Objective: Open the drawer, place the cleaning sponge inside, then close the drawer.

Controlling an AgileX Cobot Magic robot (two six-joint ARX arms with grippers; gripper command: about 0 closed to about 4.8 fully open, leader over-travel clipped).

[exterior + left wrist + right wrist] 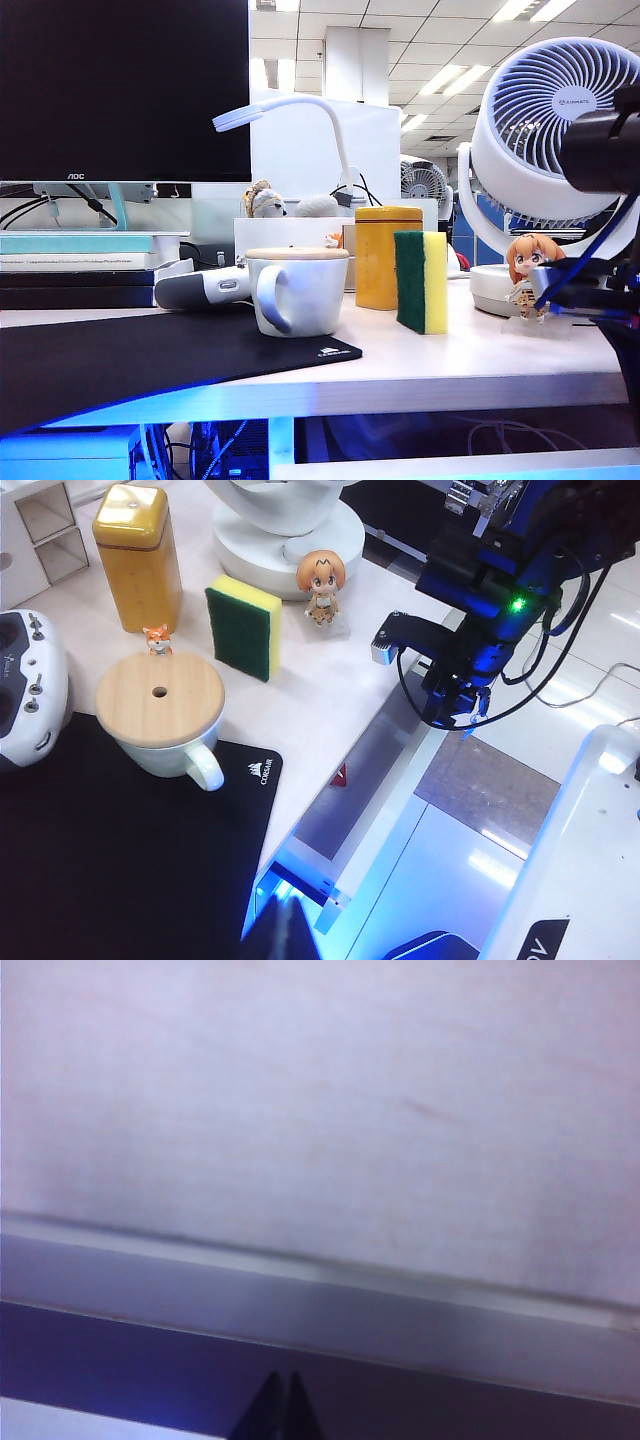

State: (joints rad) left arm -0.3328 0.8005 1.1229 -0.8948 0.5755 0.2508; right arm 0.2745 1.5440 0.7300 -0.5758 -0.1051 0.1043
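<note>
A: Biggest first. White desk [480, 370], black monitor [125, 90] at the back left, white fan [550, 130] at the back right. Black mat [130, 360] over the left front of the desk.

B: Drawer [395, 825]?

A: Under the desk's front edge, pulled out a little, grey inside showing between edge and white front. Blue glow along it.

B: Mid-size stuff?

A: White mug [297, 290] with wooden lid, on the mat's far corner. Yellow tin [387, 257] behind and to the right of it.

B: Cleaning sponge [421, 282]?

A: On the desk, not in the drawer. Standing on edge, just beside the tin, green layer toward it, yellow toward the small figurine [527, 270]. Nothing gripping it.

B: Right pincer [281, 1410]?

A: Down at the desk's front edge by the drawer, tips pressed together, nothing pinched.

B: Left pincer [285, 935]?

A: Over the mat's front corner. Just a dark sliver seen, but pressed together.
</note>
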